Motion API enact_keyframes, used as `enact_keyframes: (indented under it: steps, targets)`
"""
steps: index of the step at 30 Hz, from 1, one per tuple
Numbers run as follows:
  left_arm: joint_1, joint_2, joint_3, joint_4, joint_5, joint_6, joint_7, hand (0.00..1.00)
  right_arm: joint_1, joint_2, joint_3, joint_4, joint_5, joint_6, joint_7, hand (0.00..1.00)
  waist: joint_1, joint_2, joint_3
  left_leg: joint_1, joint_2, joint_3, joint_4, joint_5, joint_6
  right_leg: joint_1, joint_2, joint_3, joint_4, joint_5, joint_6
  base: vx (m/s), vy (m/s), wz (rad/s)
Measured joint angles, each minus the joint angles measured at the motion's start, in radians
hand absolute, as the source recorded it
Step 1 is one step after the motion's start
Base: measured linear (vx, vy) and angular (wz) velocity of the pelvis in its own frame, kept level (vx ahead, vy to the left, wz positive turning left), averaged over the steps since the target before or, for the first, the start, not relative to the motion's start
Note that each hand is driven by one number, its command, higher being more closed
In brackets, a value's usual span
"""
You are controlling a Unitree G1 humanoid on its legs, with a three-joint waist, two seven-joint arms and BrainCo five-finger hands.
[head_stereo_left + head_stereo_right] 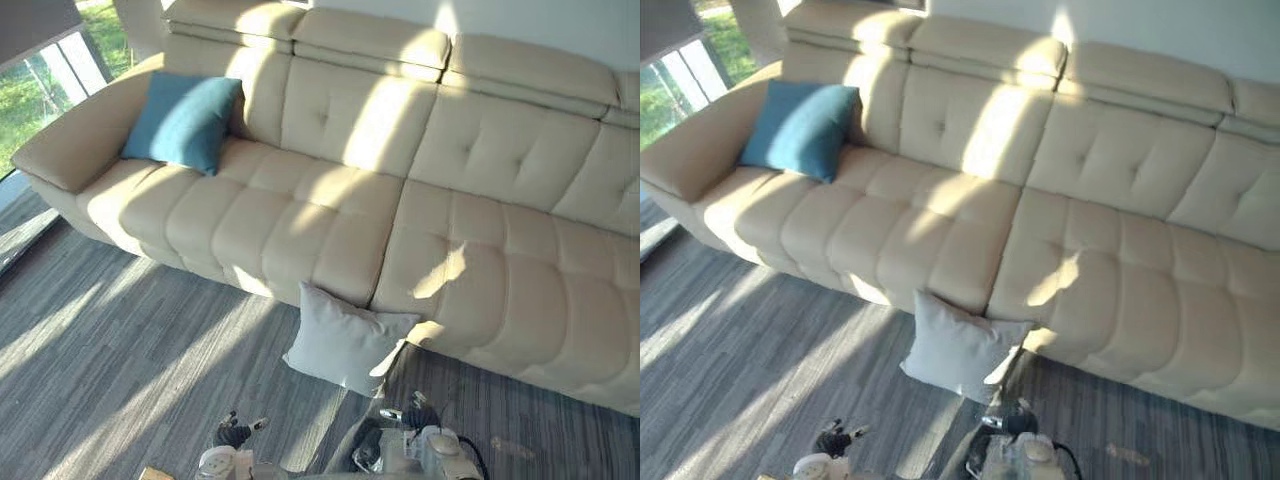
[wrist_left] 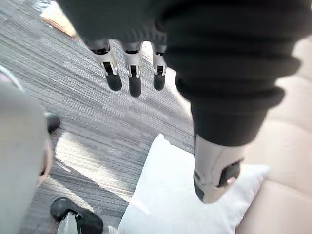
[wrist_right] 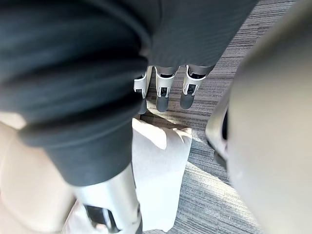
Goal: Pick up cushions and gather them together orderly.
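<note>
A blue cushion (image 1: 183,120) leans upright against the left armrest of a long beige sofa (image 1: 450,230). On the floor, a pale grey cushion (image 1: 345,340) rests against the sofa's front edge near its middle. My left hand (image 2: 132,73) hangs over the floor beside this cushion (image 2: 175,195), fingers straight and holding nothing. My right hand (image 3: 163,87) hangs on the cushion's (image 3: 158,180) other side, also open and apart from it. Both hands (image 1: 232,432) (image 1: 408,415) sit low, near me, in the eye views.
Grey striped flooring (image 1: 120,340) stretches in front of the sofa. A window (image 1: 40,70) with grass outside stands at the far left beyond the armrest. A small tan object (image 2: 58,19) lies on the floor near my left side.
</note>
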Motion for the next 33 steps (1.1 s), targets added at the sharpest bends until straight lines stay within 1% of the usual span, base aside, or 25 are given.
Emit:
enact_keyframes:
  steps: [1, 2, 3, 4, 5, 6, 7, 8, 9, 10, 11, 12, 13, 14, 16, 17, 18, 19, 22, 24, 27, 29, 30, 31, 33]
  targets:
    - [-0.005, -0.007, -0.012, 0.0, 0.004, 0.0, -0.007, 0.0, 0.006, -0.016, -0.009, 0.009, 0.0, 0.001, 0.0, 0.0, -0.011, 0.004, 0.005, -0.033, 0.023, -0.026, 0.088, -0.007, -0.009, 0.007, 0.004, -0.006, -0.002, -0.03, 0.01, 0.21, -0.217, 0.11]
    - [-0.011, -0.005, -0.021, -0.002, 0.007, 0.0, -0.013, 0.0, 0.012, -0.017, -0.021, 0.018, 0.003, 0.0, 0.0, 0.0, -0.011, 0.013, 0.002, -0.069, 0.048, -0.05, 0.182, -0.007, -0.009, 0.024, 0.018, -0.009, -0.019, -0.041, 0.021, 0.19, -0.233, 0.12]
    - [-0.013, -0.004, -0.026, -0.008, 0.007, 0.0, -0.016, 0.0, 0.018, -0.02, -0.022, 0.019, 0.002, 0.002, -0.003, 0.0, -0.01, 0.015, 0.004, -0.124, 0.096, -0.086, 0.333, 0.001, -0.011, 0.064, 0.043, -0.016, -0.052, -0.043, 0.02, 0.16, -0.242, 0.09]
    - [-0.01, -0.005, -0.022, -0.024, 0.007, 0.0, -0.016, 0.0, 0.029, -0.018, -0.018, 0.014, 0.002, 0.002, -0.003, 0.0, -0.006, 0.012, 0.013, -0.188, 0.155, -0.129, 0.531, -0.002, -0.024, 0.123, 0.081, -0.015, -0.085, -0.049, 0.01, 0.19, -0.253, -0.11]
    - [-0.003, -0.006, -0.017, -0.045, 0.007, 0.0, -0.016, 0.0, 0.037, -0.013, -0.018, 0.015, 0.002, 0.002, -0.003, 0.0, 0.003, 0.013, 0.013, -0.225, 0.187, -0.149, 0.673, -0.017, -0.04, 0.167, 0.105, -0.007, -0.101, -0.057, 0.002, 0.17, -0.172, -0.22]
    - [-0.001, -0.006, -0.017, -0.052, 0.007, 0.0, -0.016, 0.0, 0.039, -0.013, -0.018, 0.015, 0.002, 0.002, -0.003, 0.0, 0.004, 0.012, 0.013, -0.241, 0.189, -0.16, 0.699, -0.022, -0.045, 0.184, 0.112, -0.003, -0.107, -0.059, 0.001, 0.16, -0.11, -0.37]
    - [0.002, -0.006, -0.017, -0.065, 0.007, -0.002, -0.016, 0.0, 0.04, -0.012, -0.019, 0.016, 0.002, 0.002, -0.004, 0.0, 0.004, 0.011, 0.014, -0.272, 0.179, -0.159, 0.688, -0.037, -0.034, 0.211, 0.124, 0.013, -0.133, -0.065, 0.008, 0.14, -0.067, -0.33]
    - [0.002, -0.006, -0.018, -0.067, 0.006, -0.002, -0.016, 0.0, 0.041, -0.012, -0.02, 0.017, 0.003, 0.002, -0.005, 0.0, 0.005, 0.011, 0.014, -0.289, 0.169, -0.16, 0.654, -0.047, -0.031, 0.219, 0.128, 0.021, -0.145, -0.065, 0.013, 0.14, -0.038, -0.51]
    - [0.002, -0.004, -0.018, -0.072, 0.003, -0.002, -0.015, 0.0, 0.041, -0.011, -0.021, 0.017, 0.003, 0.002, -0.006, 0.0, 0.009, 0.008, 0.016, -0.304, 0.144, -0.166, 0.572, -0.062, -0.016, 0.226, 0.129, 0.046, -0.154, -0.063, 0.016, 0.17, 0.01, -0.59]
    - [0.001, -0.005, -0.018, -0.075, 0.002, -0.002, -0.014, 0.0, 0.039, -0.009, -0.022, 0.016, 0.003, 0.002, -0.007, 0.0, 0.012, 0.007, 0.015, -0.322, 0.114, -0.197, 0.494, -0.066, -0.009, 0.227, 0.127, 0.069, -0.155, -0.055, 0.011, 0.2, 0.069, -0.82]
    - [0.0, -0.007, -0.018, -0.08, 0.002, -0.002, -0.012, 0.0, 0.04, -0.009, -0.03, 0.016, 0.003, 0.003, -0.008, 0.0, 0.021, 0.006, 0.016, -0.327, 0.071, -0.258, 0.381, -0.065, -0.007, 0.224, 0.121, 0.097, -0.152, -0.051, 0.013, 0.2, 0.099, -0.85]
    - [0.0, -0.007, -0.017, -0.081, 0.001, -0.002, -0.012, 0.0, 0.043, -0.006, -0.04, 0.016, 0.003, 0.003, -0.011, 0.0, 0.028, 0.004, 0.017, -0.321, 0.037, -0.314, 0.284, -0.049, 0.001, 0.225, 0.118, 0.122, -0.149, -0.048, 0.018, 0.19, 0.149, -0.82]
    - [0.0, -0.01, -0.017, -0.081, 0.001, -0.003, -0.012, 0.0, 0.045, -0.005, -0.048, 0.016, 0.003, 0.003, -0.013, 0.0, 0.031, 0.006, 0.016, -0.314, 0.014, -0.362, 0.202, -0.009, 0.007, 0.224, 0.12, 0.143, -0.144, -0.05, 0.029, 0.22, 0.178, -0.86]
    - [-0.005, -0.005, -0.004, -0.082, 0.001, -0.004, -0.011, 0.0, 0.046, 0.005, -0.057, 0.013, 0.003, 0.005, -0.017, 0.0, 0.043, -0.007, 0.016, -0.274, -0.012, -0.378, 0.15, 0.053, 0.012, 0.228, 0.119, 0.192, -0.139, -0.051, 0.057, 0.22, 0.157, -0.63]
    - [-0.007, 0.0, -0.002, -0.081, 0.001, -0.004, -0.01, 0.0, 0.065, 0.024, -0.059, -0.004, 0.003, 0.005, -0.017, 0.0, 0.038, -0.033, 0.017, -0.25, -0.026, -0.364, 0.12, 0.053, 0.013, 0.248, 0.103, 0.199, -0.161, -0.044, 0.071, 0.19, 0.127, -0.28]
    - [-0.01, 0.007, 0.004, -0.082, 0.001, -0.004, -0.012, 0.0, 0.075, 0.037, -0.063, -0.019, 0.003, 0.005, -0.017, 0.0, 0.039, -0.052, 0.013, -0.239, -0.037, -0.348, 0.107, 0.055, 0.017, 0.257, 0.093, 0.204, -0.175, -0.039, 0.08, 0.19, 0.138, -0.11]
    - [-0.011, 0.01, 0.005, -0.082, 0.001, -0.004, -0.012, 0.0, 0.078, 0.043, -0.068, -0.019, 0.003, 0.005, -0.018, 0.0, 0.039, -0.055, 0.012, -0.232, -0.044, -0.345, 0.104, 0.055, 0.018, 0.261, 0.088, 0.207, -0.177, -0.038, 0.081, 0.17, 0.126, -0.08]
    - [-0.01, 0.01, 0.005, -0.079, 0.002, -0.003, -0.011, 0.0, 0.089, 0.048, -0.076, -0.019, 0.003, 0.005, -0.02, 0.0, 0.039, -0.064, 0.007, -0.217, -0.052, -0.341, 0.096, 0.056, 0.02, 0.276, 0.08, 0.208, -0.184, -0.035, 0.088, 0.13, 0.084, -0.05]
    - [-0.001, 0.008, 0.005, -0.077, 0.002, -0.002, -0.011, 0.0, 0.092, 0.053, -0.094, -0.019, 0.003, 0.003, -0.021, 0.0, 0.04, -0.06, 0.003, -0.162, -0.072, -0.321, 0.045, 0.065, 0.034, 0.312, 0.067, 0.22, -0.209, -0.032, 0.103, 0.09, 0.061, -0.06]
    - [0.003, 0.007, 0.005, -0.077, 0.002, -0.002, -0.011, 0.0, 0.091, 0.052, -0.098, -0.019, 0.003, 0.002, -0.023, 0.0, 0.041, -0.056, 0.002, -0.15, -0.075, -0.321, 0.022, 0.071, 0.043, 0.312, 0.065, 0.221, -0.21, -0.032, 0.104, 0.05, 0.009, -0.03]
    - [0.003, 0.009, 0.016, -0.078, 0.001, -0.002, -0.011, 0.0, 0.082, 0.051, -0.099, -0.018, 0.004, 0.003, -0.029, 0.0, 0.043, -0.054, 0.006, -0.153, -0.074, -0.323, 0.007, 0.074, 0.046, 0.3, 0.066, 0.215, -0.198, -0.037, 0.11, -0.02, -0.007, 0.01]
    - [-0.009, 0.01, 0.017, -0.087, -0.003, -0.002, -0.005, 0.0, 0.058, 0.046, -0.098, -0.018, 0.007, 0.002, -0.038, 0.0, 0.047, -0.058, 0.026, -0.209, -0.07, -0.329, 0.038, 0.071, 0.048, 0.249, 0.061, 0.208, -0.15, -0.042, 0.115, -0.12, -0.017, 0.14]
    - [-0.032, 0.01, 0.016, -0.1, -0.014, -0.001, 0.003, 0.0, 0.03, 0.04, -0.096, -0.02, 0.015, 0.001, -0.044, 0.0, 0.049, -0.054, 0.054, -0.267, -0.064, -0.335, 0.098, 0.055, 0.058, 0.203, 0.053, 0.202, -0.099, -0.054, 0.113, -0.18, 0.006, 0.32]
    - [-0.067, 0.012, 0.016, -0.122, -0.028, -0.003, 0.018, 0.0, -0.011, 0.032, -0.095, -0.024, 0.026, 0.001, -0.052, 0.0, 0.05, -0.055, 0.097, -0.341, -0.055, -0.351, 0.189, 0.027, 0.063, 0.139, 0.041, 0.193, -0.022, -0.079, 0.106, -0.16, 0.014, 0.32]
    - [-0.131, 0.029, 0.022, -0.142, -0.061, -0.005, 0.043, 0.0, -0.086, 0.01, -0.092, -0.031, 0.052, 0.0, -0.066, 0.0, 0.064, -0.063, 0.173, -0.48, -0.036, -0.356, 0.342, -0.027, 0.067, 0.02, 0.023, 0.193, 0.111, -0.136, 0.096, -0.29, 0.02, 0.09]
